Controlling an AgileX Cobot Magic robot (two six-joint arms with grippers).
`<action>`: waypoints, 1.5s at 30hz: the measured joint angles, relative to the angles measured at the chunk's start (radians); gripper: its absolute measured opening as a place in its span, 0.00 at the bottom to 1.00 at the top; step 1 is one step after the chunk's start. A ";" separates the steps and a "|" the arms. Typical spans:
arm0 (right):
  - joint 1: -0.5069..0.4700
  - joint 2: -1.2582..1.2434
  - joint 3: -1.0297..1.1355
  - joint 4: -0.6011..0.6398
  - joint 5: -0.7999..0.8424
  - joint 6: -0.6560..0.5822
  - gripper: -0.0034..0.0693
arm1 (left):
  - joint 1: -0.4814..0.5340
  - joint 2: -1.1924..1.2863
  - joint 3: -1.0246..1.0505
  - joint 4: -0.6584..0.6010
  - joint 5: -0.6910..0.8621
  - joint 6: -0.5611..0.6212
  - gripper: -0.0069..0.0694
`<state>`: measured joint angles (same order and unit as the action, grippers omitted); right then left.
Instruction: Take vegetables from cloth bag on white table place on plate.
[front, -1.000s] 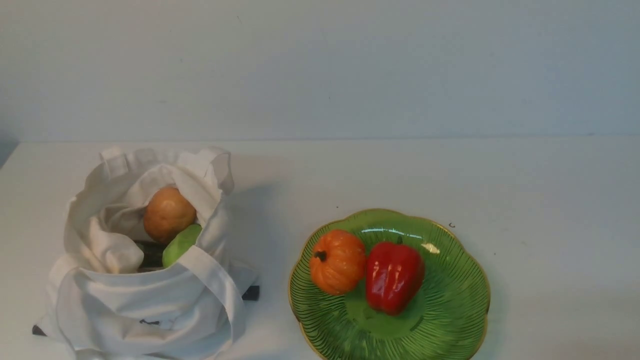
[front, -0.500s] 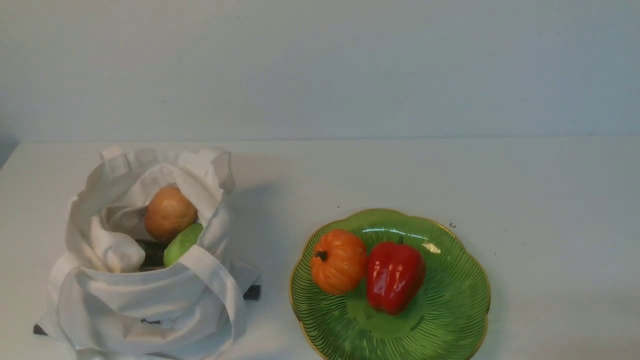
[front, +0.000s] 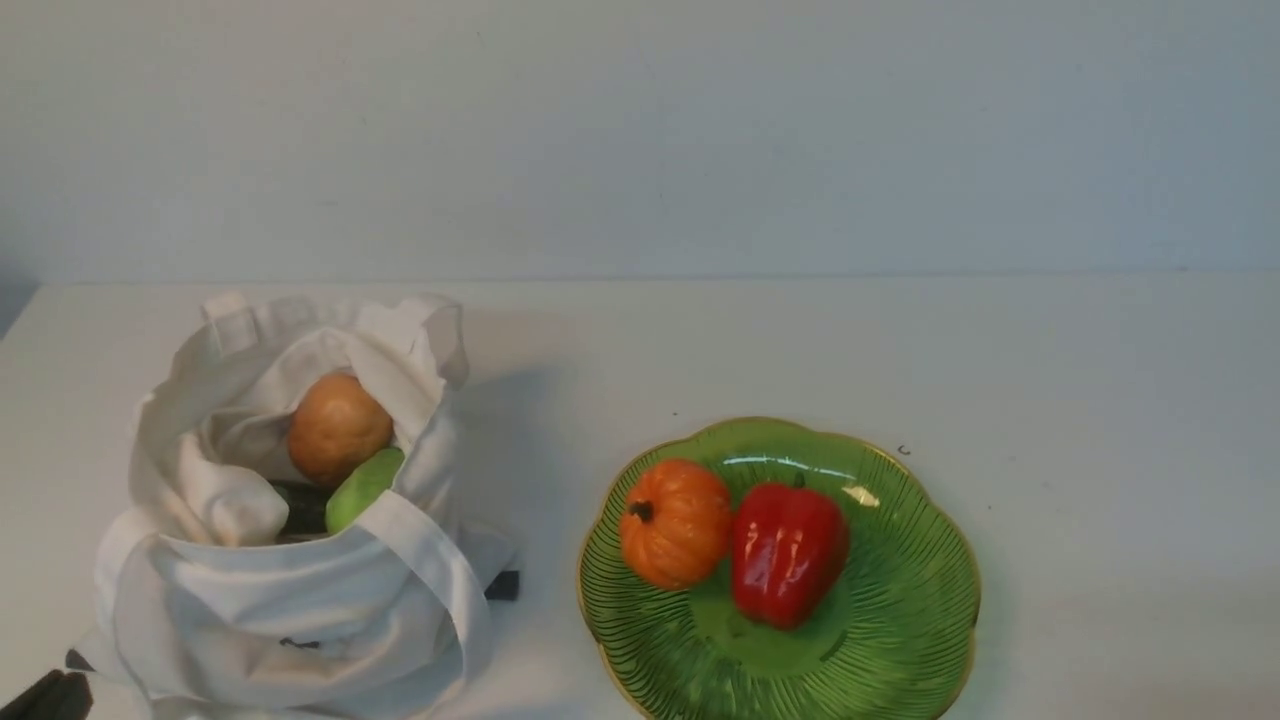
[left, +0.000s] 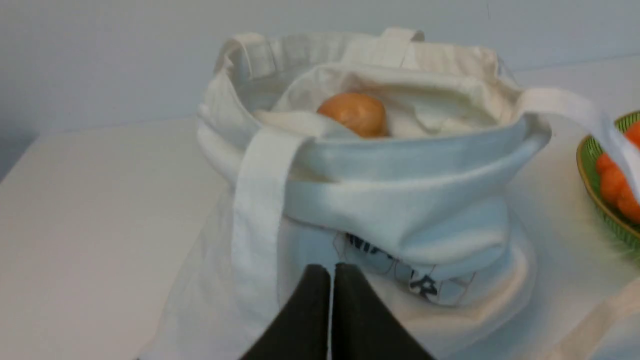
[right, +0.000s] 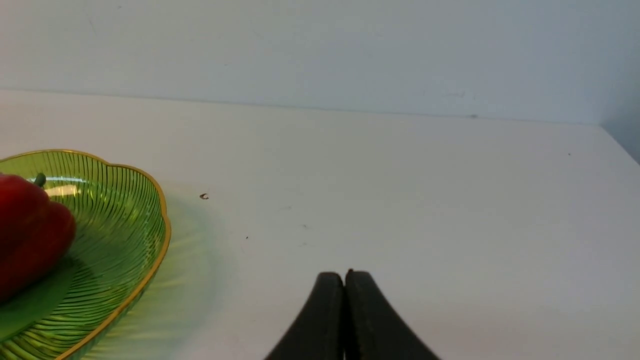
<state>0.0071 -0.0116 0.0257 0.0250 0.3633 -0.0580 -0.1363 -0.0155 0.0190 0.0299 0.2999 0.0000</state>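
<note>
The cloth bag (front: 290, 590) stands open at the front left of the white table (front: 800, 340). A tan potato (front: 338, 428) and a light-green gourd (front: 362, 488) lie in its mouth. The orange pumpkin (front: 675, 523) and a red pepper (front: 788, 553) rest on the green plate (front: 900, 620). My left gripper (left: 332, 270) is shut and empty, just in front of the bag's printed side (left: 400, 225); its dark tip shows at the front view's lower left corner (front: 45, 697). My right gripper (right: 345, 276) is shut and empty over bare table to the right of the plate (right: 130, 235).
A dark object (front: 503, 586) pokes out from under the bag's right side. The bag's strap (left: 590, 120) hangs between the bag and the plate. A wall (front: 640, 130) rises behind the table's far edge.
My left gripper's dark tip has come into the front view at the lower left corner. The bag, the vegetables and the plate have not moved.
</note>
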 joint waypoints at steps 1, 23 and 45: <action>0.000 0.000 0.000 0.000 0.000 0.000 0.03 | 0.000 0.000 0.007 -0.001 0.004 0.000 0.08; 0.000 0.000 0.000 0.000 0.000 0.000 0.03 | 0.004 0.000 0.010 -0.030 0.068 0.009 0.08; 0.000 0.000 0.000 0.000 0.000 0.000 0.03 | 0.004 0.000 0.010 -0.030 0.068 0.010 0.08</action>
<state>0.0071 -0.0116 0.0257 0.0250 0.3633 -0.0580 -0.1320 -0.0155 0.0293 0.0000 0.3682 0.0096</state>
